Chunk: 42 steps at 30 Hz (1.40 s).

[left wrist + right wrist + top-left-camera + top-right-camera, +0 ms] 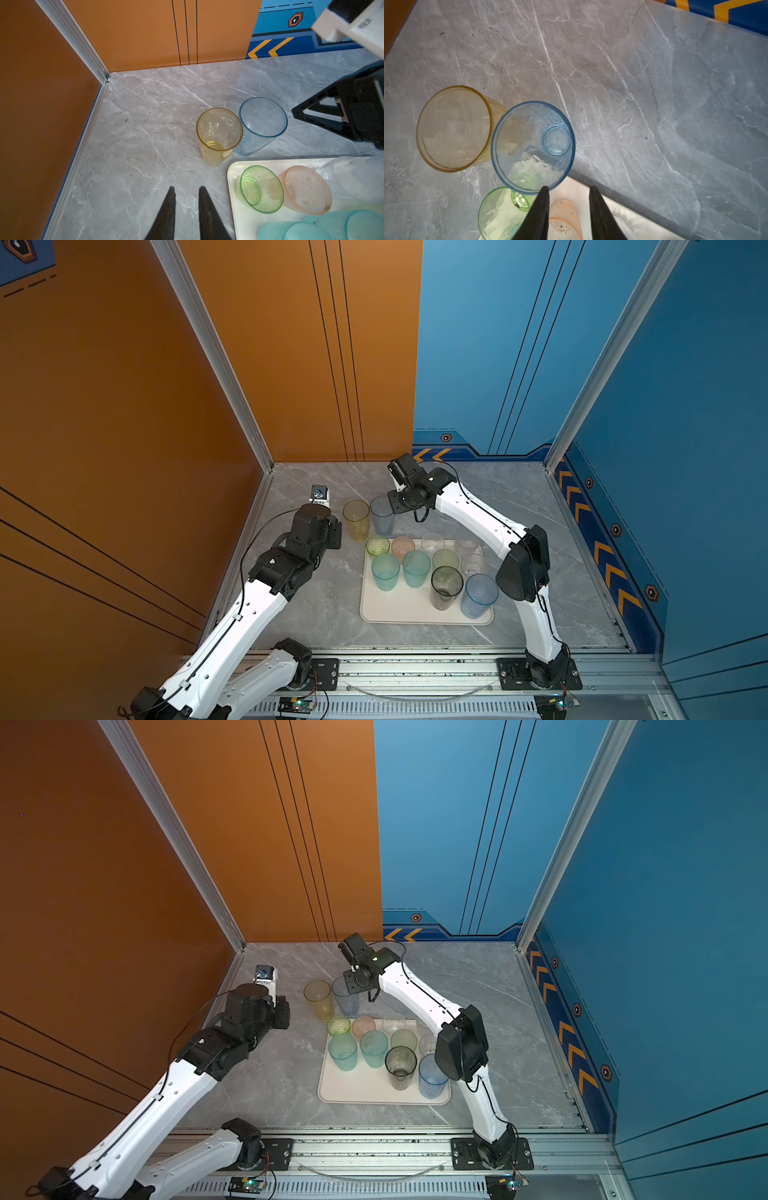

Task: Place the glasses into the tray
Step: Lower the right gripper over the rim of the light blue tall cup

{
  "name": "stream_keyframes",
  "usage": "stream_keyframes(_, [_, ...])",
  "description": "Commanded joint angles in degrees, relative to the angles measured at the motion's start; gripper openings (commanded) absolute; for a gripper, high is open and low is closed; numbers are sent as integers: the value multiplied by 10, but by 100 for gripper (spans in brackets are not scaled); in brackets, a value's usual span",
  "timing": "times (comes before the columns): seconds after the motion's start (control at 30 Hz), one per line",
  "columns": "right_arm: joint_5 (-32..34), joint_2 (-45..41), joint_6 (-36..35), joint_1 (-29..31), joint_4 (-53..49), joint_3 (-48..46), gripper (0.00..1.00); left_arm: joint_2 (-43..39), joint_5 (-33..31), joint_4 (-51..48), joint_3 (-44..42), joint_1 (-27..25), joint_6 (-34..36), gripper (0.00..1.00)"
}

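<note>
the tray [395,608] lies on the table [316,605] toward its front edge, about midway between the side edges. ten glasses [416,568] stand in the tray, packed along its far edge and down its right side to the front right corner. two more stand on the table just behind the tray's far left corner, side by side: the left glass [356,519] and the right glass [382,514], just beside each other.

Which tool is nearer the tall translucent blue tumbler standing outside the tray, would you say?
Right. The right tool is by the rim of the blue tumbler; the left tool is farther, beyond the translucent yellow tumbler.
</note>
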Motion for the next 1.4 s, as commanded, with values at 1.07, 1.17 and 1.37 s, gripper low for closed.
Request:
stream_keyframes(1.07, [-42, 100, 15, -30, -47, 105, 26, 19, 74, 52, -42, 53, -6, 22])
stream_keyframes(1.17, [-43, 103, 15, -30, -48, 109, 25, 20, 77, 53, -42, 56, -6, 22])
stream_keyframes(1.37, [-50, 109, 14, -29, -50, 119, 22, 23, 83, 59, -47, 59, -7, 22])
